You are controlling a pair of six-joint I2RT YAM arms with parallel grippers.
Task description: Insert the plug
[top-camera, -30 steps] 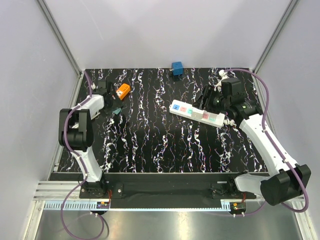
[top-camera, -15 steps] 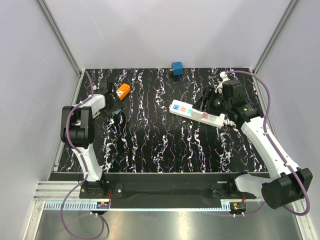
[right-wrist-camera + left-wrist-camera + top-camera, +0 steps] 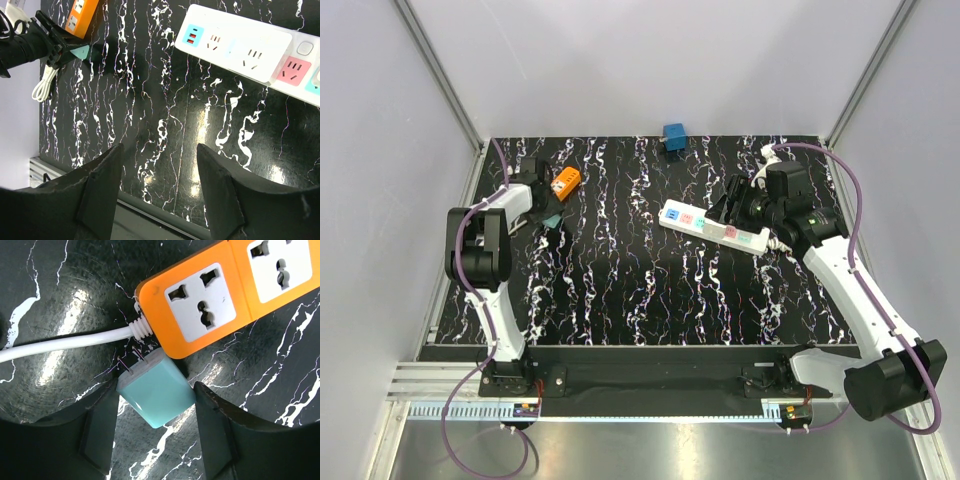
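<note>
A teal plug (image 3: 155, 395) lies on the black marbled table, its prongs pointing up-left, right beside the end of an orange power strip (image 3: 225, 295) with a white cord (image 3: 65, 342). My left gripper (image 3: 156, 390) is closed on the plug, with a finger on each side, at its corners. In the top view the plug (image 3: 552, 221) and the orange strip (image 3: 564, 181) sit at the far left by my left gripper (image 3: 542, 207). My right gripper (image 3: 160, 150) is open and empty, hovering by the white power strip (image 3: 240, 40), which lies at the centre right (image 3: 713, 226).
A blue block (image 3: 674, 136) stands at the table's far edge. A coiled white cable (image 3: 44, 82) lies near the left edge. Metal frame posts and white walls close in the table's left, right and far sides.
My left arm has shifted slightly, bringing its fingers round the teal plug. My right gripper has edged a little along the white power strip.
</note>
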